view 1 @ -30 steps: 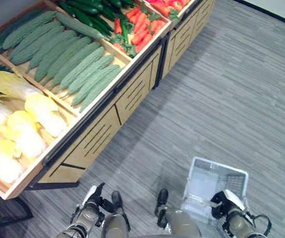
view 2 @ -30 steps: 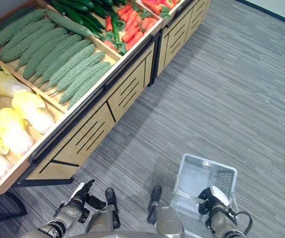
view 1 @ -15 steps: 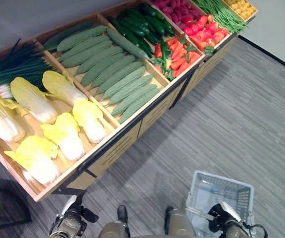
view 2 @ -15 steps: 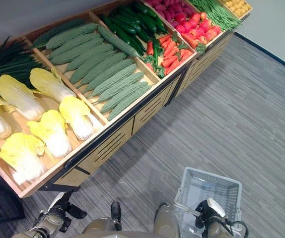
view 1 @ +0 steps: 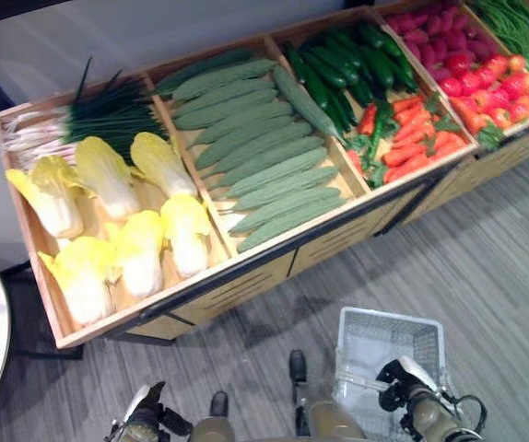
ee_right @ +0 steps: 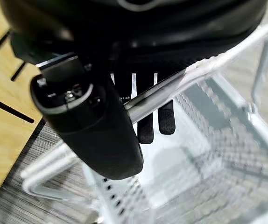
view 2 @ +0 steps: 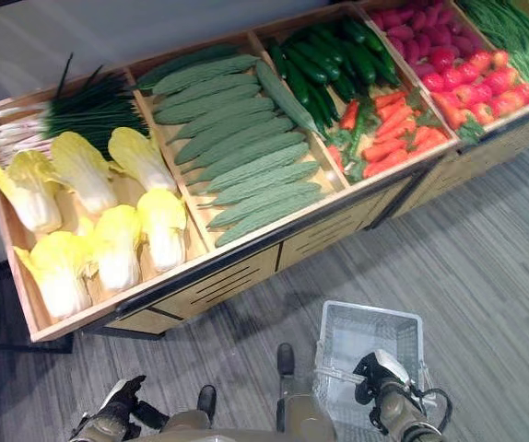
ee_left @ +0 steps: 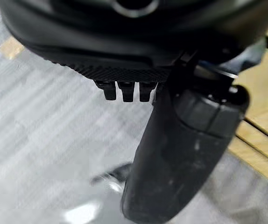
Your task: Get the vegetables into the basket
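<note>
You've got the right hand point(ee_right: 96, 135) curled round the handle bar of the white wire-mesh basket point(view 1: 361, 324), thumb on one side, fingers hooked over the other; basket hangs low at approx 5 o'clock in the head views, above grey plank floor point(view 1: 513, 276), w/ no veg visible inside. Left hand point(ee_left: 180, 140) sits at 7 o'clock, low, holding nothing; fingers are spread wide open, thumb sticking out. Veg all in the slanted wooden display stand point(view 1: 246, 276) from 9 to 1 o'clock: pale yellow-white napa cabbages point(view 1: 140, 249) at 9, bumpy light-green bitter gourds point(view 1: 264, 170) at 11–12, dark green cucumbers point(view 1: 338, 69) & orange carrots point(view 1: 412, 138) at 1, green chives point(view 1: 108, 115) at 10.
</note>
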Robot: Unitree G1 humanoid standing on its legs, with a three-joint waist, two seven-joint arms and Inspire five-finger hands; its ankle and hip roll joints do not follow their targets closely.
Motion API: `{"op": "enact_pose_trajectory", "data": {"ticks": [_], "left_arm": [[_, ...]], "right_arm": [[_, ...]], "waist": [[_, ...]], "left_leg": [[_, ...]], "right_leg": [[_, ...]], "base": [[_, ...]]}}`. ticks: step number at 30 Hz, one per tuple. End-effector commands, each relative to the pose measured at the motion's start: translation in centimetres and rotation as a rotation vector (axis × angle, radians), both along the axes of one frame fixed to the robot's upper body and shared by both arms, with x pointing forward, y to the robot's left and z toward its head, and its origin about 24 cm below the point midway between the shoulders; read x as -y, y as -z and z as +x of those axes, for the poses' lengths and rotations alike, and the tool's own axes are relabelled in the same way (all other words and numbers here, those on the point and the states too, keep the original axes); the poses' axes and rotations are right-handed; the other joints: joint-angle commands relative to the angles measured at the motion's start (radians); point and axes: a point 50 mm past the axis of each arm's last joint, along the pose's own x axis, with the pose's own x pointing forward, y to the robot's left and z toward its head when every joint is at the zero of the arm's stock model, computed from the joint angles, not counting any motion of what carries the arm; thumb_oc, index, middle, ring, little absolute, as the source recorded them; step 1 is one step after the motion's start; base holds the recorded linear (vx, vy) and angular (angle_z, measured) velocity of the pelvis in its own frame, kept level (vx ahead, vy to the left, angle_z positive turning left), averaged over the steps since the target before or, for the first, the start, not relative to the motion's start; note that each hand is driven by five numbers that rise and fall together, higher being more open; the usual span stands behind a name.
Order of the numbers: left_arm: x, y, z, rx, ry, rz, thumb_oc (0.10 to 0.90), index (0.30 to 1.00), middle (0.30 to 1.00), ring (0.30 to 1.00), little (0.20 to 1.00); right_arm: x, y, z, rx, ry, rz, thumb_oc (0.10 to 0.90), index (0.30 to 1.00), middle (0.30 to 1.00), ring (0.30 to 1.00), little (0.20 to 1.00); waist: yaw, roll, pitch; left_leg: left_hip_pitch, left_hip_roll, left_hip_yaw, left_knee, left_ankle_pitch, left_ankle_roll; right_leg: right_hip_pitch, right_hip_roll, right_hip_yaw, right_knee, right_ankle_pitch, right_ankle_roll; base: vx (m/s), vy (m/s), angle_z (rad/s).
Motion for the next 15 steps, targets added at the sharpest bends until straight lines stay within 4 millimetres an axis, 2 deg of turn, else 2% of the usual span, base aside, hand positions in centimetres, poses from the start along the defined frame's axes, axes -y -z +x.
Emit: {"op": "enact_pose_trajectory", "data": {"ticks": [1, 2, 3, 4, 7, 8, 9, 10, 12, 13, 14, 15], "left_arm": [[-1.9, -1.4, 2.1, 0.076, -0.038, 0.064, 0.900, 1.000, 1.000, 1.000, 1.000], [-1.7, -1.4, 2.1, 0.078, -0.034, 0.061, 0.900, 1.000, 1.000, 1.000, 1.000], [-1.6, -1.3, 2.0, 0.072, -0.034, 0.059, 0.900, 1.000, 1.000, 1.000, 1.000], [-1.6, -1.2, 1.7, 0.064, -0.038, 0.060, 0.900, 1.000, 1.000, 1.000, 1.000], [-2.0, -0.8, 0.5, 0.038, -0.094, 0.058, 0.900, 1.000, 1.000, 1.000, 1.000], [-2.4, -0.4, -0.6, 0.021, -0.189, 0.044, 0.900, 1.000, 1.000, 1.000, 1.000], [-3.5, -0.2, -2.5, 0.064, -0.559, -0.038, 0.900, 1.000, 1.000, 1.000, 1.000], [-4.7, -0.7, -2.6, 0.207, -0.895, -0.120, 0.900, 1.000, 1.000, 1.000, 1.000], [-6.2, -1.2, -3.2, 0.340, -1.243, -0.181, 0.900, 1.000, 1.000, 1.000, 1.000], [-7.1, -1.5, -3.8, 0.373, -1.352, -0.162, 0.900, 1.000, 1.000, 1.000, 1.000], [-7.2, -1.5, -3.8, 0.375, -1.354, -0.161, 0.900, 1.000, 1.000, 1.000, 1.000], [-10.3, -2.7, -6.8, 0.427, -1.608, -0.039, 0.900, 1.000, 1.000, 1.000, 1.000]], "right_arm": [[0.5, -0.2, -0.5, 0.052, 0.074, 0.027, 0.400, 0.300, 0.300, 0.300, 0.300], [0.7, -0.1, -0.9, 0.044, 0.094, 0.024, 0.400, 0.300, 0.300, 0.300, 0.300], [0.8, 0.0, -1.2, 0.034, 0.107, 0.022, 0.400, 0.300, 0.300, 0.300, 0.300], [0.9, 0.1, -1.4, 0.026, 0.116, 0.020, 0.400, 0.300, 0.300, 0.300, 0.300], [0.4, 0.7, -2.3, -0.014, 0.128, 0.027, 0.400, 0.300, 0.300, 0.300, 0.300], [0.3, 1.0, -3.0, -0.041, 0.138, 0.026, 0.400, 0.300, 0.300, 0.300, 0.300], [0.1, 1.3, -3.7, -0.071, 0.149, 0.026, 0.400, 0.300, 0.300, 0.300, 0.300], [0.1, 1.5, -4.3, -0.096, 0.166, 0.025, 0.400, 0.300, 0.300, 0.300, 0.300], [0.0, 1.6, -4.5, -0.112, 0.163, 0.023, 0.400, 0.300, 0.300, 0.300, 0.300], [0.0, 1.7, -4.7, -0.126, 0.149, 0.018, 0.400, 0.300, 0.300, 0.300, 0.300], [-0.1, 1.7, -4.6, -0.126, 0.146, 0.018, 0.400, 0.300, 0.300, 0.300, 0.300], [0.2, 1.6, -4.7, -0.139, 0.124, 0.003, 0.400, 0.300, 0.300, 0.300, 0.300]], "waist": [[-0.049, -0.012, -0.014], [-0.059, -0.005, -0.015], [-0.060, -0.001, -0.017], [-0.060, 0.002, -0.021], [-0.051, 0.001, -0.033], [-0.046, -0.001, -0.041], [-0.038, -0.004, -0.044], [-0.033, -0.003, -0.050], [-0.034, -0.001, -0.055], [-0.037, -0.001, -0.062], [-0.037, -0.002, -0.062], [-0.039, -0.003, -0.072]], "left_leg": [[-0.041, 0.029, 0.211, -0.030, 0.016, 0.009], [-0.039, 0.041, 0.272, -0.035, 0.029, 0.008], [-0.037, 0.042, 0.287, -0.042, 0.036, 0.004], [-0.032, 0.042, 0.286, -0.050, 0.038, 0.003], [-0.022, 0.035, 0.269, -0.067, 0.035, 0.007], [-0.015, 0.028, 0.271, -0.077, 0.034, 0.010], [0.004, 0.021, 0.272, -0.091, 0.031, 0.011], [0.007, 0.016, 0.271, -0.094, 0.028, 0.012], [0.026, 0.012, 0.278, -0.103, 0.020, 0.012], [0.030, 0.011, 0.284, -0.108, 0.021, 0.011], [0.032, 0.011, 0.286, -0.109, 0.021, 0.011], [0.054, 0.010, 0.299, -0.121, 0.015, 0.009]], "right_leg": [[0.013, -0.142, -0.005, 0.089, -0.082, 0.144], [0.016, -0.143, -0.023, 0.093, -0.089, 0.143], [0.017, -0.139, -0.027, 0.096, -0.092, 0.141], [0.018, -0.135, -0.030, 0.096, -0.094, 0.141], [0.023, -0.138, -0.028, 0.096, -0.091, 0.145], [0.029, -0.145, -0.030, 0.088, -0.089, 0.150], [0.044, -0.151, -0.027, 0.073, -0.083, 0.153], [0.049, -0.158, -0.027, 0.061, -0.075, 0.156], [0.059, -0.162, -0.020, 0.053, -0.073, 0.162], [0.057, -0.166, -0.017, 0.050, -0.068, 0.164], [0.057, -0.166, -0.015, 0.050, -0.068, 0.165], [0.064, -0.167, -0.004, 0.047, -0.067, 0.170]], "base": [[0.02, -0.067, 0.66], [0.02, -0.025, 1.41], [0.03, -0.004, 1.26], [0.05, -0.002, 0.89], [0.07, 0.020, -0.21], [0.06, 0.080, -0.08], [0.09, 0.112, 0.03], [0.08, 0.115, 0.04], [0.06, 0.101, -0.01], [0.03, 0.076, -0.03], [0.05, 0.106, -0.10], [0.07, 0.087, -0.17]]}}
